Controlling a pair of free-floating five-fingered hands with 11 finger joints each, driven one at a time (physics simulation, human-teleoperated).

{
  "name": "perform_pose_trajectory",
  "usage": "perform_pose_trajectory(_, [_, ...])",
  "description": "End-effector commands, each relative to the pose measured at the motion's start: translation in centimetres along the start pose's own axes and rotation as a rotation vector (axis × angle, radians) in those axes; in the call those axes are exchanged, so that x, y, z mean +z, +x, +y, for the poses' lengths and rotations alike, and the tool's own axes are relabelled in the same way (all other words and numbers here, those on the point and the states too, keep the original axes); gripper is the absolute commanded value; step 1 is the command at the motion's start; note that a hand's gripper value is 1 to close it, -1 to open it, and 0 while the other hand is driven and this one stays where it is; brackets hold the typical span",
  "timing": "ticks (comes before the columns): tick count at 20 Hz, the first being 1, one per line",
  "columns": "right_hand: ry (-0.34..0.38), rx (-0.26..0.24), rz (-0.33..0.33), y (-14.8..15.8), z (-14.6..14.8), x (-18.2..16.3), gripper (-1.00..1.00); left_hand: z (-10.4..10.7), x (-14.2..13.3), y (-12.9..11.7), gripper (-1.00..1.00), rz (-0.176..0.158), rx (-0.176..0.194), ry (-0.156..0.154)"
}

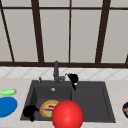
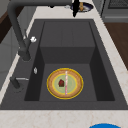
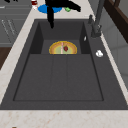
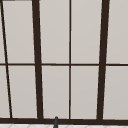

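Note:
In the front view my left hand (image 1: 30,111) hovers at the sink's front left corner, beside a yellow plate (image 1: 48,108) lying in the basin. A large red ball (image 1: 67,115) fills the front edge just right of that hand, apart from it. My right hand (image 1: 73,78) floats to the right of the faucet, one finger pointing down, holding nothing. The left side view has this hand (image 2: 75,7) clear of the spout, and the right side view shows it (image 3: 58,3) spread above the basin. The plate (image 2: 65,83) carries a small dark red bit of food.
The dark sink (image 1: 105,100) has a shallow shelf on its right half. On the left counter lie a blue plate (image 1: 7,106) and a green item (image 1: 8,91). A dark bowl (image 1: 125,109) sits on the right counter. A window rises behind the faucet.

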Motion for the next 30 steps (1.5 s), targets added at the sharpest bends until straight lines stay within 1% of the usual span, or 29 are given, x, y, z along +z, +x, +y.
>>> perform_pose_trajectory(1, [0.012,0.042,0.003,1.7,-0.5,-1.8,-1.0,0.0,0.0,0.0,0.0,0.0,0.0,0.0])
perform_pose_trajectory(3, [0.022,0.046,0.006,2.4,-0.9,-3.0,-1.0,0.0,0.0,0.0,0.0,0.0,0.0,0.0])
perform_pose_trajectory(9, [0.025,0.049,0.01,3.6,-2.8,-5.5,-1.0,0.0,0.0,0.0,0.0,0.0,0.0,0.0])
perform_pose_trajectory(10, [0.061,0.039,0.004,4.1,-2.3,-6.6,-1.0,0.0,0.0,0.0,0.0,0.0,0.0,0.0])
perform_pose_trajectory(11, [0.085,0.027,0.002,4.4,-2.5,-7.2,-1.0,0.0,0.0,0.0,0.0,0.0,0.0,0.0])
perform_pose_trajectory(12, [0.097,0.023,0.002,4.5,-2.5,-7.8,-1.0,0.0,0.0,0.0,0.0,0.0,0.0,0.0])
perform_pose_trajectory(13, [0.085,0.007,0.012,4.2,-2.7,-8.5,-1.0,0.0,0.0,0.0,0.0,0.0,0.0,0.0])
perform_pose_trajectory(14, [0.091,0.027,0.007,4.6,-2.3,-9.1,-1.0,0.0,0.0,0.0,0.0,0.0,0.0,0.0])
perform_pose_trajectory(15, [0.113,0.029,0.003,4.4,-2.1,-9.4,-1.0,0.0,0.0,0.0,0.0,0.0,0.0,0.0])
perform_pose_trajectory(17, [0.16,0.017,0.001,4.2,-1.7,-10.6,-1.0,0.0,0.0,0.0,0.0,0.0,0.0,0.0])
perform_pose_trajectory(24, [0.297,-0.036,-0.002,3.5,-1.0,-13.7,-1.0,0.0,0.0,0.0,0.0,0.0,0.0,0.0])
perform_pose_trajectory(30, [0.436,-0.081,-0.001,2.7,0.0,-16.3,-1.0,0.0,0.0,0.0,0.0,0.0,0.0,0.0])
